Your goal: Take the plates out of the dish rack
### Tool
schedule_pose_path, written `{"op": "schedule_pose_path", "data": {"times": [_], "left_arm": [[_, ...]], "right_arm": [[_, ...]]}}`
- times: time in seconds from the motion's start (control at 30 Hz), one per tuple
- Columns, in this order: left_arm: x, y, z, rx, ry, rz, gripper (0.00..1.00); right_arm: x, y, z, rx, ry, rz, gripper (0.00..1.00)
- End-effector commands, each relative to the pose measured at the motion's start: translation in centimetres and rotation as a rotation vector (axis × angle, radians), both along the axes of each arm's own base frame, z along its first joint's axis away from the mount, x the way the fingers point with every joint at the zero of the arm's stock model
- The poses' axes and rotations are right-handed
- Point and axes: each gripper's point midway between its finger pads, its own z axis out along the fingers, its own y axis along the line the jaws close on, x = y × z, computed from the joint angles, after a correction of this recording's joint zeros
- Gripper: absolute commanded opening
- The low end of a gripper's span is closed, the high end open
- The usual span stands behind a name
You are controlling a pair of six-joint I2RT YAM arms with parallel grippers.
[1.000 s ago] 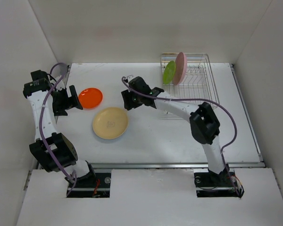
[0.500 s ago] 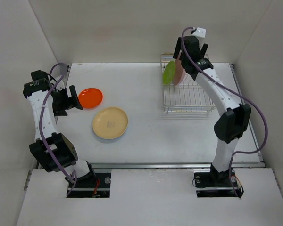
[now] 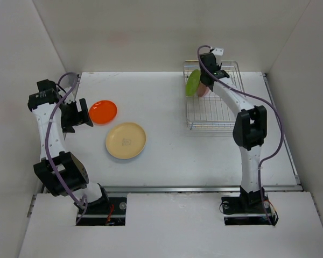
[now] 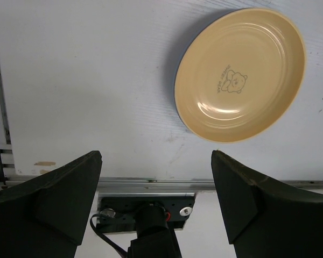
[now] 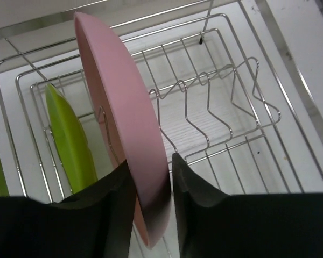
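Your right gripper (image 5: 151, 172) pinches the rim of the pink plate (image 5: 118, 107) because it stands on edge in the dish rack (image 3: 212, 110), while your left gripper (image 4: 156, 155) hangs open and empty above the table (image 4: 70, 80).

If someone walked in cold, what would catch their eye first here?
The pink plate, standing on edge in the dish rack at far right, gripped at its rim by the right hand, a lime green plate on edge beside it. Flat on the table to the left lie a tan-yellow plate and an orange-red plate.
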Motion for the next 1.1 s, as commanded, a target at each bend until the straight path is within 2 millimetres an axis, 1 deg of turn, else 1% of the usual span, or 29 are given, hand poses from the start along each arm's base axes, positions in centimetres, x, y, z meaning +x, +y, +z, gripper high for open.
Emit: {"op": "schedule_pose_path", "data": {"times": [0.0,0.03,0.07,0.1,0.13,0.17,0.2,0.23,0.27,0.33,0.37,0.4,0.43,0.47,0.5,0.57,0.6,0.63,0.67,0.7,0.73,0.77,0.8,0.9,0.93,0.97,1.0,1.03,1.07], "left_arm": [[0.0,0.0,0.4,0.02,-0.01,-0.019,0.8],[0.0,0.0,0.4,0.02,-0.01,-0.019,0.8],[0.1,-0.3,0.4,0.02,-0.01,-0.03,0.8],[0.1,-0.3,0.4,0.02,-0.01,-0.03,0.8],[0.1,-0.3,0.4,0.02,-0.01,-0.03,0.8],[-0.1,-0.4,0.3,0.016,-0.001,-0.03,0.8],[-0.1,-0.4,0.3,0.016,-0.001,-0.03,0.8],[-0.1,-0.4,0.3,0.016,-0.001,-0.03,0.8],[-0.2,-0.4,0.6,0.02,-0.01,-0.03,0.8],[-0.1,-0.5,0.6,0.012,-0.013,-0.033,0.8],[-0.3,-0.6,1.1,0.015,-0.023,-0.033,0.8],[-0.3,-0.6,1.1,0.016,-0.023,-0.033,0.8],[-0.3,-0.6,1.1,0.019,-0.024,-0.041,0.8],[-0.4,-0.6,1.4,0.024,-0.036,-0.041,0.8],[-0.6,-0.8,1.4,0.012,-0.03,-0.045,0.8],[-0.7,-0.9,1.6,0.016,-0.039,-0.045,0.8],[-0.8,-0.9,1.9,0.019,-0.047,-0.045,0.8],[-0.7,-1.1,1.9,0.011,-0.051,-0.048,0.8],[-0.7,-1.1,1.9,0.011,-0.051,-0.048,0.8],[-0.8,-1.1,2.1,0.015,-0.059,-0.048,0.8],[-0.8,-1.1,2.1,0.015,-0.059,-0.048,0.8],[-0.8,-1.3,2.2,0.002,-0.062,-0.043,0.8],[-0.8,-1.3,2.2,0.002,-0.062,-0.043,0.8],[-0.7,-1.5,2.2,-0.006,-0.065,-0.046,0.8],[-0.7,-1.5,2.2,-0.006,-0.065,-0.046,0.8],[-0.9,-1.5,2.2,-0.01,-0.057,-0.046,0.8],[-1.0,-1.4,2.1,0.0,-0.053,-0.043,0.8],[-1.0,-1.4,2.1,0.0,-0.053,-0.043,0.8],[-1.0,-1.2,2.1,0.008,-0.05,-0.039,0.8]], "right_arm": [[-0.3,-1.8,6.4,0.014,-0.147,-0.069,0.36],[-0.9,-2.2,7.8,0.017,-0.177,-0.082,0.29],[-1.3,-2.6,8.6,-0.001,-0.187,-0.088,0.25],[-1.8,-3.2,9.5,-0.018,-0.205,-0.109,0.16],[-2.4,-3.0,10.0,-0.031,-0.211,-0.106,0.13],[-3.1,-3.6,12.3,-0.039,-0.253,-0.111,0.1],[-3.5,-3.9,13.7,-0.046,-0.279,-0.12,0.03],[-4.2,-3.9,14.5,-0.064,-0.291,-0.131,0.01],[-5.1,-4.0,16.5,-0.066,-0.327,-0.136,0.0],[-6.4,-4.9,18.5,-0.126,-0.345,-0.181,0.0],[-7.1,-4.8,20.3,-0.135,-0.379,-0.195,0.0],[-8.0,-5.7,21.9,-0.18,-0.385,-0.213,0.0],[-8.5,-5.7,22.4,-0.211,-0.379,-0.228,0.0],[-9.8,-6.3,23.4,-0.243,-0.387,-0.286,0.0],[-10.7,-7.0,25.0,-0.251,-0.414,-0.32,0.0],[-12.6,-6.9,26.7,-0.292,-0.416,-0.354,0.0],[-13.0,-6.5,26.7,-0.287,-0.421,-0.342,0.0],[-14.4,-6.1,28.3,-0.251,-0.466,-0.312,0.0],[-14.7,-4.8,28.5,-0.221,-0.486,-0.249,0.0],[-14.5,-0.7,28.8,-0.157,-0.527,-0.064,0.0],[-15.2,1.5,28.0,-0.122,-0.529,0.06,0.0],[-15.2,4.3,27.3,-0.053,-0.539,0.184,0.0],[-15.4,9.3,26.3,0.036,-0.53,0.435,0.0],[-16.4,17.4,21.0,0.256,-0.389,0.769,0.0],[-18.2,21.1,19.3,0.341,-0.319,0.975,0.0],[-18.5,24.2,16.3,0.39,-0.24,1.073,0.0],[-19.4,26.3,14.6,0.433,-0.184,1.161,0.0],[-22.0,29.4,13.5,0.491,-0.12,1.322,0.0],[-22.7,31.0,13.2,0.512,-0.095,1.381,0.0]]}}
